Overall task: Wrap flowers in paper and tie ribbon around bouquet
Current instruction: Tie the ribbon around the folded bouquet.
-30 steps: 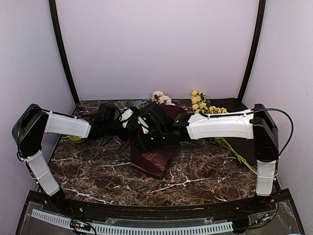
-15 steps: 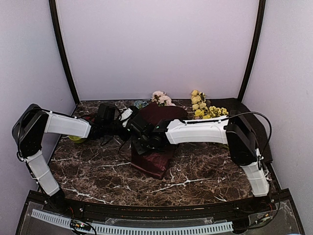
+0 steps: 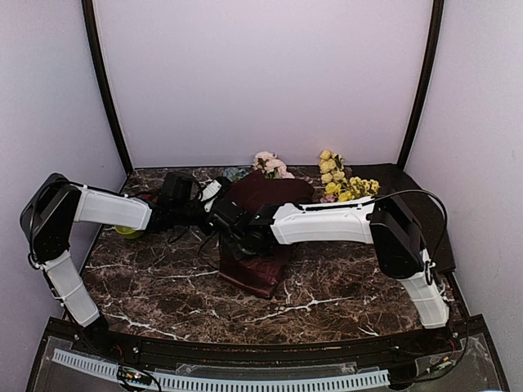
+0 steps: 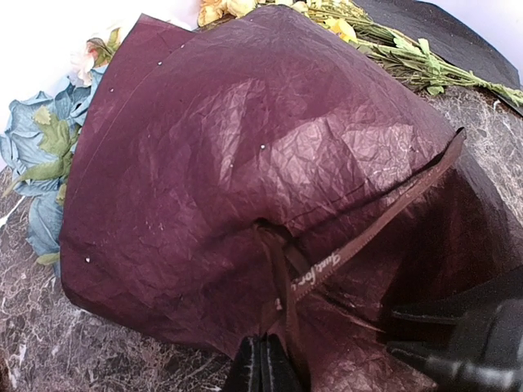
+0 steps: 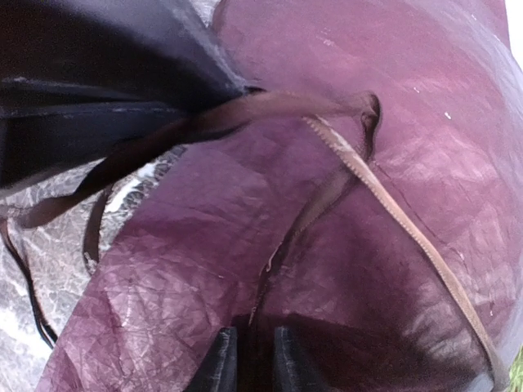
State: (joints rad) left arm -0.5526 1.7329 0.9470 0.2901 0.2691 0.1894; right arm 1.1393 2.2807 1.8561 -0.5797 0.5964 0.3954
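Note:
The bouquet point(image 3: 260, 245) lies across the middle of the table, sheathed in crinkled burgundy paper point(image 4: 245, 147). Flowers poke out at its far end: blue ones point(image 4: 41, 139) and pink roses point(image 3: 268, 162). A thin brown printed ribbon point(image 4: 368, 233) crosses the paper and is knotted at the pinch. My left gripper point(image 4: 263, 367) is shut on one ribbon strand just below the knot. My right gripper point(image 5: 255, 366) sits low on the paper, its fingers a little apart, and another strand of the ribbon point(image 5: 384, 200) runs down between them. In the top view both grippers meet over the bouquet's narrow part point(image 3: 225, 219).
Yellow-blossomed stems point(image 3: 343, 184) lie behind and to the right of the bouquet, beside a flat dark sheet point(image 4: 466, 37). A yellow-green object point(image 3: 127, 232) sits under the left forearm. Loose ribbon ends point(image 5: 33, 269) trail on the marble table point(image 3: 163, 286).
My right arm has swung in, lowering its gripper to the bouquet, and its jaws have narrowed. The left gripper has stayed shut in place.

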